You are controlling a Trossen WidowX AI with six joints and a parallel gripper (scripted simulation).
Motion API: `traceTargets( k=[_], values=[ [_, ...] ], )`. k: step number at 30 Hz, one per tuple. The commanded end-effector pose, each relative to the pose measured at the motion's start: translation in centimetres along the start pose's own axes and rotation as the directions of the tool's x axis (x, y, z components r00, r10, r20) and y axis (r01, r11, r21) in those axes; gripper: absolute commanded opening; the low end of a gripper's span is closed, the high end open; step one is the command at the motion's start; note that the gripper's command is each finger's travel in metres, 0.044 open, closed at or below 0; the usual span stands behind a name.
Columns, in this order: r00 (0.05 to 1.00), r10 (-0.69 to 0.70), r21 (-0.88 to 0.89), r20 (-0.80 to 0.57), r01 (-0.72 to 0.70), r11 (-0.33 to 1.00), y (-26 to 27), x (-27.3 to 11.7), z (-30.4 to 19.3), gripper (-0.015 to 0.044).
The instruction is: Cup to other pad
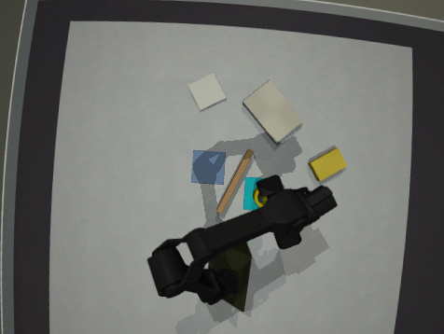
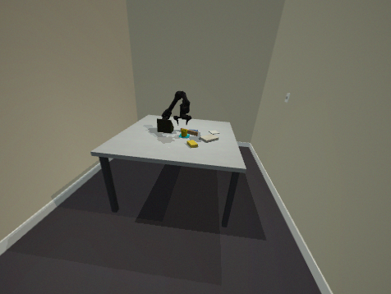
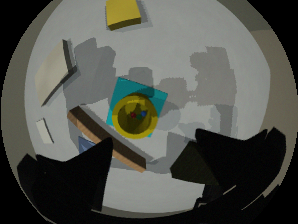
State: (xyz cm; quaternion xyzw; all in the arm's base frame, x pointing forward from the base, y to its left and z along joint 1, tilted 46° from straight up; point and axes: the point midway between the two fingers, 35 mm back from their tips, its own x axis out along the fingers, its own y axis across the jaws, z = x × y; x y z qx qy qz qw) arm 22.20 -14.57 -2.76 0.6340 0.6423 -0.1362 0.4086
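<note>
The yellow cup [image 1: 257,198] [image 2: 184,133] [image 3: 135,116] stands upright on the teal pad [image 1: 248,186] [image 3: 122,87]. In the wrist view a red marble [image 3: 133,115] and a blue marble [image 3: 144,114] lie inside it. The blue pad [image 1: 208,174] [image 3: 86,144] lies on the other side of the wooden bar and bears nothing. My gripper [image 2: 182,124] [image 3: 155,138] is open and empty, above the cup and a little to one side, touching nothing. In the top view the arm hides its fingers and part of the cup.
The wooden bar [image 1: 235,182] [image 3: 107,140] lies between the pads. A yellow block [image 1: 327,164] [image 2: 192,144] [image 3: 122,13], a beige box [image 1: 271,111] [image 2: 209,139] and a white tile [image 1: 207,91] [image 2: 213,132] lie farther out. A dark block [image 2: 165,126] [image 1: 240,275] stands near the arm's base.
</note>
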Motion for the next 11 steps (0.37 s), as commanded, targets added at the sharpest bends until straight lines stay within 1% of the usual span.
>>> traceTargets(
  k=[1,4,11],
  values=[
    [1.000,-0.003,-0.008,0.003,0.003,1.000,0.00,-1.73,0.01,0.0440],
    [1.000,-0.004,-0.009,0.003,0.004,1.000,0.01,-2.30,0.00,0.0440],
    [1.000,0.001,-0.002,0.005,-0.001,1.000,0.04,-1.89,0.06,0.0440]
  ],
)
